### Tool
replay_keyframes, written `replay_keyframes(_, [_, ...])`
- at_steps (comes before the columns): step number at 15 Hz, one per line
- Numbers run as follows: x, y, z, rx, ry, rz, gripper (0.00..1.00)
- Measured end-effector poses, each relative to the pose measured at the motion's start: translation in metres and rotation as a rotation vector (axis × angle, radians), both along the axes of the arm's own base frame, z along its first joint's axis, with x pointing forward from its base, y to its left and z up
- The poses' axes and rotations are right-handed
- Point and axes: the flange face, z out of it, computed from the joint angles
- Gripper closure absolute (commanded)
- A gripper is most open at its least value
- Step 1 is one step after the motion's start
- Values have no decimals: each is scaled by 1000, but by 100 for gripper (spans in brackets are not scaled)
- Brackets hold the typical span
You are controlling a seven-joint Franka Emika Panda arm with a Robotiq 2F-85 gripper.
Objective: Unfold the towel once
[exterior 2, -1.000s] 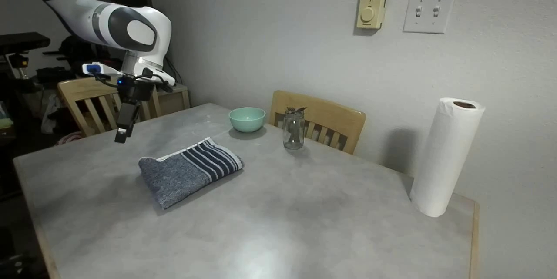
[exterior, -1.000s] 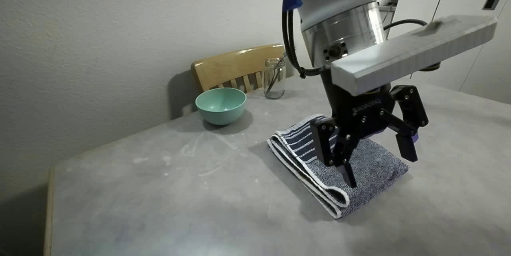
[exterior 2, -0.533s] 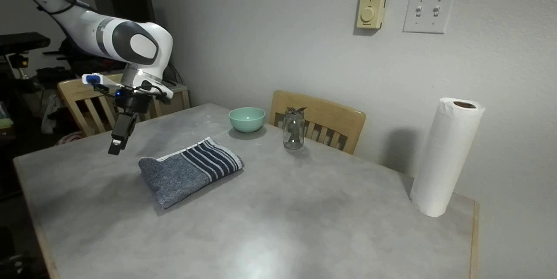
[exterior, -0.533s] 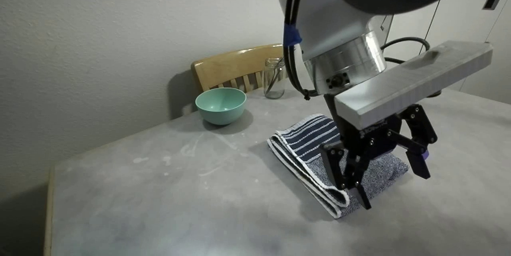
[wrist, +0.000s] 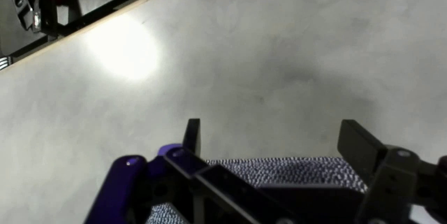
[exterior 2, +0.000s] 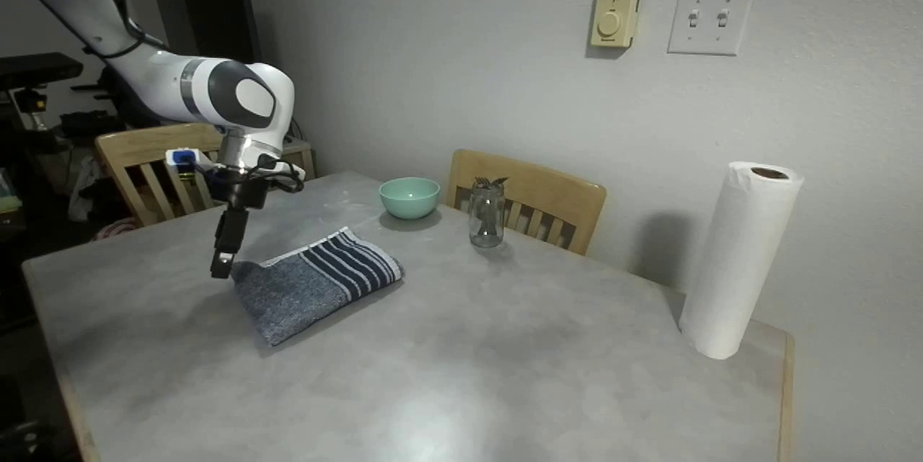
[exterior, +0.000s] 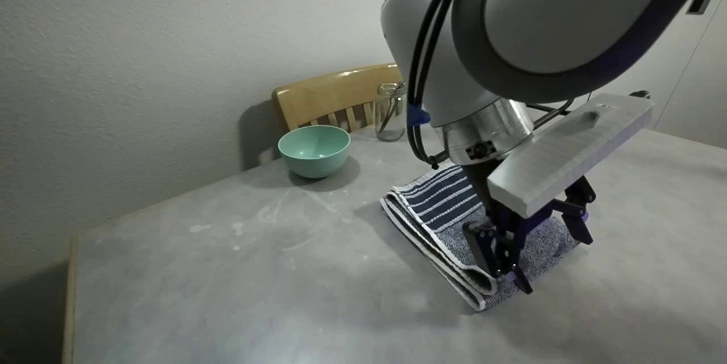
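Jaws spread apart, your tool [exterior: 558, 264] hangs by the folded blue-grey striped terry towel [exterior 2: 310, 292].
The towel lies toward the left edge of the tabletop [exterior 2: 541, 347] in an exterior view; only there, a white paper roll [exterior 2: 739, 264].

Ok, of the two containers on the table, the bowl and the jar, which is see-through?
The jar: cutlery shows through it, whereas the bowl is solid teal.
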Motion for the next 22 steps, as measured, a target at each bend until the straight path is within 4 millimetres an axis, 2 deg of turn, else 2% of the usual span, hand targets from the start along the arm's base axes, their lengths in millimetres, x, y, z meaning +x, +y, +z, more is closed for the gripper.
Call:
replay_keyframes(8, [5, 3, 2, 7, -16, 18, 0])
replay_keyframes(11, [6, 5, -3, 16, -10, 32, 0])
replay_keyframes(17, [23, 20, -16, 113, -40, 136, 0])
replay_keyframes(22, [28, 24, -25, 123, -28, 163, 0])
